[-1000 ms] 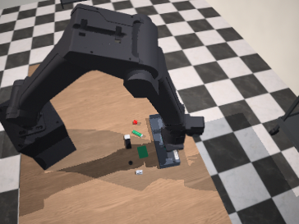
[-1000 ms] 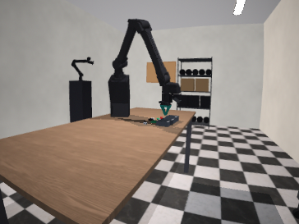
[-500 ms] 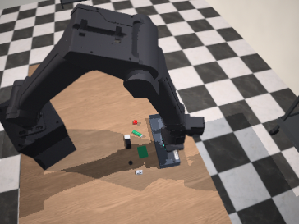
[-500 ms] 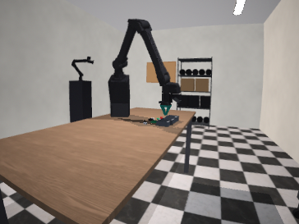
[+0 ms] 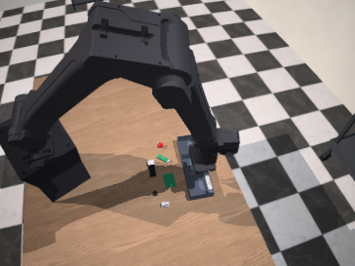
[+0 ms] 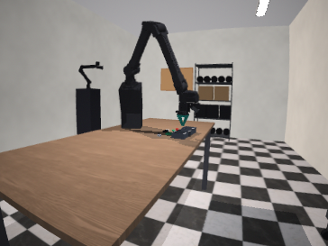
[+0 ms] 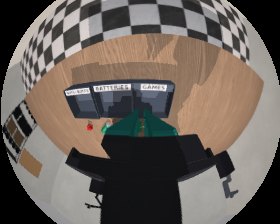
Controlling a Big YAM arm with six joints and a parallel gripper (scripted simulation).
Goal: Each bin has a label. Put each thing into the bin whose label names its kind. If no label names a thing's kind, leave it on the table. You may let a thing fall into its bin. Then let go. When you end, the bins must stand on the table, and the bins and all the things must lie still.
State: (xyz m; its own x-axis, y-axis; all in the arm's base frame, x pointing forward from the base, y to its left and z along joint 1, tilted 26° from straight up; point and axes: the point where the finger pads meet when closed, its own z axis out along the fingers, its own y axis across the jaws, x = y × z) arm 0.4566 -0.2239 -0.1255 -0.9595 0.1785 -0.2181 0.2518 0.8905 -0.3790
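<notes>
A dark grey row of three labelled bins stands near the table's right edge; it also shows in the exterior view and the wrist view. My gripper hangs above the bins, its green fingers slightly open with nothing visible between them. A white label is on the near bin. On the table left of the bins lie a red piece, a green battery, a black-and-white block, a green card, a small black piece and a small white piece.
The arm's dark base stands at the table's left side. The table's right edge runs just beyond the bins. A shelf rack and a second arm on a pedestal stand off the table.
</notes>
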